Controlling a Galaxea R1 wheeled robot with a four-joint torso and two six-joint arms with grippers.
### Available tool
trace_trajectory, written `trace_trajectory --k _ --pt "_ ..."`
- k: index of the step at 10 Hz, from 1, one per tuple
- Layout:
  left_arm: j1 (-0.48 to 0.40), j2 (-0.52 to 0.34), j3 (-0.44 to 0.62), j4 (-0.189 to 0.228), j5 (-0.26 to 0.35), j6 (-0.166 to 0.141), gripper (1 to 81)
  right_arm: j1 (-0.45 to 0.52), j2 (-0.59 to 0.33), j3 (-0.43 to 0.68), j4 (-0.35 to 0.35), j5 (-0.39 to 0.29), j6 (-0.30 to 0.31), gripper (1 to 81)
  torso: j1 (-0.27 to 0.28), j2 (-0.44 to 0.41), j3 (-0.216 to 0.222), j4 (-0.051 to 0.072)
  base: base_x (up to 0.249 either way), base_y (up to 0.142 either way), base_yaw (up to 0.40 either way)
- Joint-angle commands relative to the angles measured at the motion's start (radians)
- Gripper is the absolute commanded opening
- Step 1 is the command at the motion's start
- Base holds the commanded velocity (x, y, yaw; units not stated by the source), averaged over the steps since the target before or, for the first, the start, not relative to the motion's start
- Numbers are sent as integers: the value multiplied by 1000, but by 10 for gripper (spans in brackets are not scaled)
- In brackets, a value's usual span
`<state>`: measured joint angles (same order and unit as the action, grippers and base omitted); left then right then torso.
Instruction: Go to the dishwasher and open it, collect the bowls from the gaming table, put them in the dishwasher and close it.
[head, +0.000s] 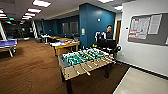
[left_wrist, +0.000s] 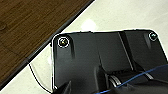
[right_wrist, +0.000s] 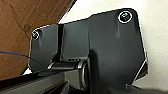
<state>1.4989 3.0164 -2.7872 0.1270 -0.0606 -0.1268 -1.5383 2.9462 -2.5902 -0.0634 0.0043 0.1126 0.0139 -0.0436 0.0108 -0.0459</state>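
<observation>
The gaming table (head: 65, 44), white-topped with yellow edging and colourful things on it, stands in the middle distance behind a table-football table (head: 85, 60) with a green field and rods. The bowls cannot be made out from here. The dishwasher is out of view. Both wrist views look down past the robot's dark plate at the floor, where brown flooring (left_wrist: 30, 22) meets pale flooring (left_wrist: 120, 15).
A person (head: 108, 31) stands behind a dark control rig past the table-football table. A blue table-tennis table (head: 7, 43) is at the far left. A white wall with a notice board (head: 147, 28) runs along the right. More tables stand further back.
</observation>
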Motion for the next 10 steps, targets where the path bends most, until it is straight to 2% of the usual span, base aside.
trace_trajectory --k 1,10 --pt "-58 -8 -5 -4 45 4 811 56 -6 3 4 -49 2 811 0 0 0 0 0 0 349" --pt "-58 -5 -5 -4 47 3 811 57 -6 3 2 -49 2 811 0 0 0 0 0 0 349"
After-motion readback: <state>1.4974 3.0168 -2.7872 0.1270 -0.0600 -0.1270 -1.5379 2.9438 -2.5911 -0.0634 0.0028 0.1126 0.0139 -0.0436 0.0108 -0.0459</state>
